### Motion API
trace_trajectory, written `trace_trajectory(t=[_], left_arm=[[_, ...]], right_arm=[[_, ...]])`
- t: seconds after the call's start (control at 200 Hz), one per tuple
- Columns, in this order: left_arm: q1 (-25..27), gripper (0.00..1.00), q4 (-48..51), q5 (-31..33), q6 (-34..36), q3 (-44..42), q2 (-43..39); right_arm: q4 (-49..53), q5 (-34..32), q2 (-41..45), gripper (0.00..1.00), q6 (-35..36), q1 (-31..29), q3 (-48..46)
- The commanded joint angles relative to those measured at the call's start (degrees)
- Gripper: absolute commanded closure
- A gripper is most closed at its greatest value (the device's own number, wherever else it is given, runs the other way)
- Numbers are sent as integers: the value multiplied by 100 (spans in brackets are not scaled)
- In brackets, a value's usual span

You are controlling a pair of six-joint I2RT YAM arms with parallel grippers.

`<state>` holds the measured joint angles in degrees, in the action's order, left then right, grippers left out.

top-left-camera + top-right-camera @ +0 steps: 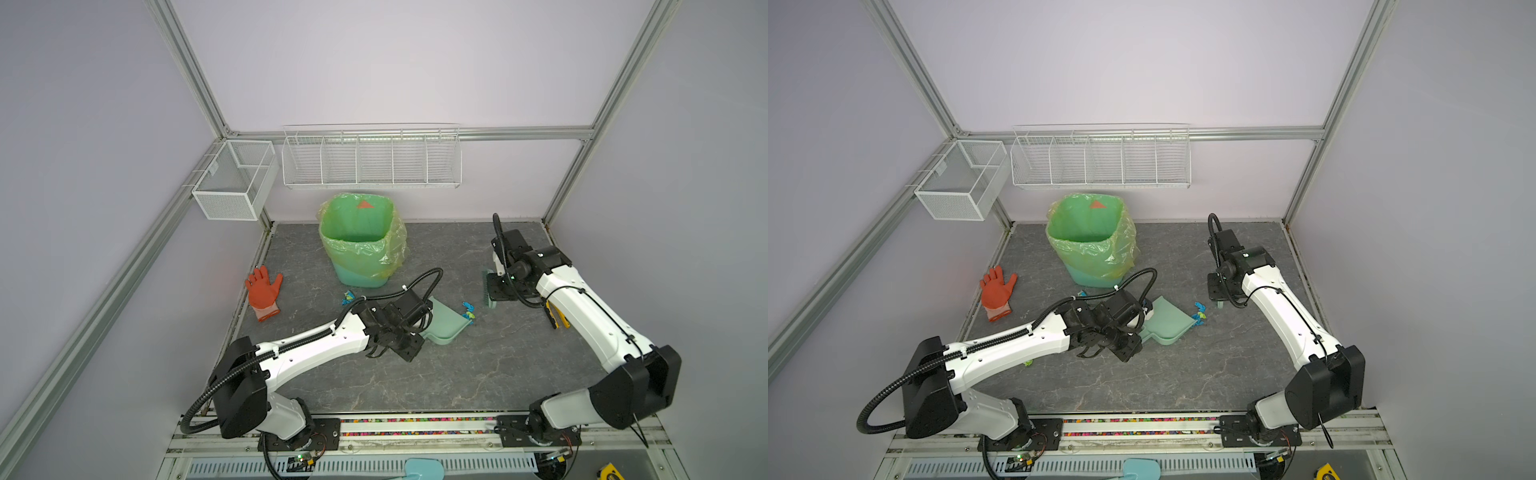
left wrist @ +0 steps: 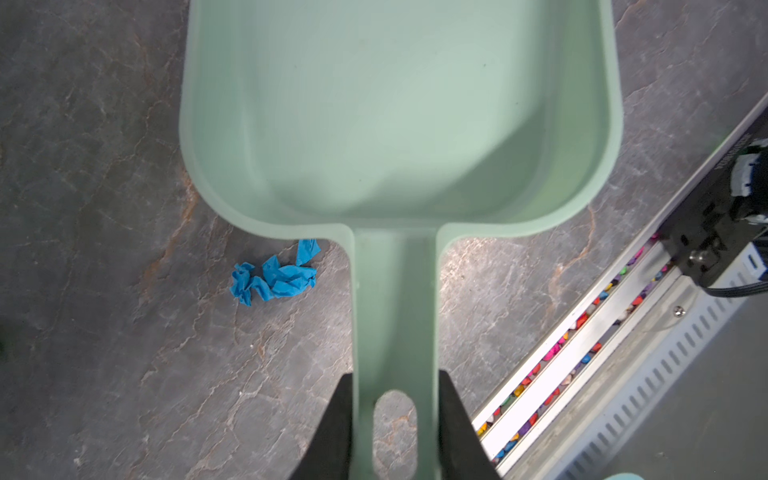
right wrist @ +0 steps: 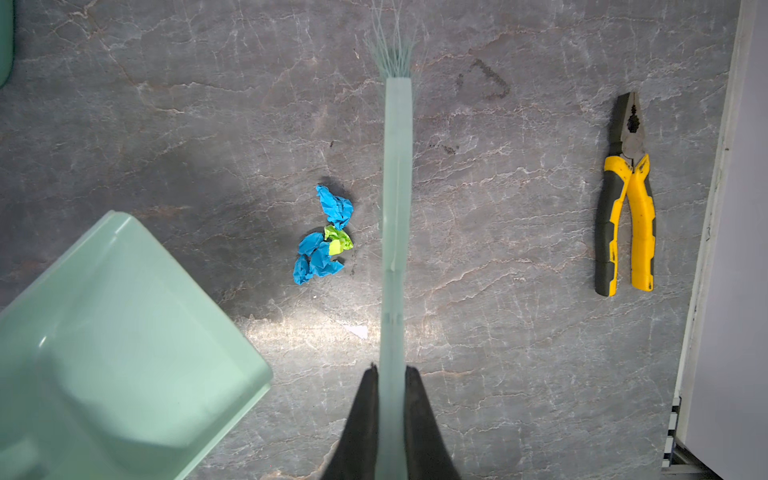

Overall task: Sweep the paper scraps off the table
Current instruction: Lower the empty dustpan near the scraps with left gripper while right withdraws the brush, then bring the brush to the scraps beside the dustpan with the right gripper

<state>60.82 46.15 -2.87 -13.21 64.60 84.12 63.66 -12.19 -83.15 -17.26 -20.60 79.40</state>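
Top views both show paper scraps point(image 1: 468, 311) on the table point(image 1: 457, 374) at the dustpan's point(image 1: 444, 322) three o'clock and a mixed wad point(image 1: 348, 296) at the lined bin's point(image 1: 357, 237) six o'clock, so sweeping looks barely begun; the veined slab lies flat, boxed by pale walls with wire baskets point(image 1: 372, 160) at twelve o'clock. Left wrist view: the left gripper point(image 2: 395, 376) is clamped on the empty dustpan's handle, a blue wad point(image 2: 274, 276) just beside it. Right wrist view: the right gripper point(image 3: 390, 370) pinches the brush point(image 3: 397, 208) handle, scraps between brush and pan, pliers point(image 3: 627, 199) well apart.

White-shelled arms point(image 1: 316, 353) with black joints point(image 1: 241, 399), ribbed black cables point(image 1: 195, 405), black-fingered left claw point(image 2: 395, 428) and right claw point(image 3: 390, 424).
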Motion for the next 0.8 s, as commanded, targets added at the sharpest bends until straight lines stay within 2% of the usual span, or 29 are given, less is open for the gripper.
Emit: trace_trajectory(t=[0.0, 0.525, 0.795], left_arm=[[135, 100, 152, 159, 97, -13, 93], [431, 100, 793, 326, 227, 570, 884], [507, 100, 628, 335, 100, 571, 952]], right_arm=[[68, -51, 66, 93, 106, 25, 133], [-7, -56, -217, 93, 300, 15, 359], [-54, 20, -412, 93, 363, 15, 428]])
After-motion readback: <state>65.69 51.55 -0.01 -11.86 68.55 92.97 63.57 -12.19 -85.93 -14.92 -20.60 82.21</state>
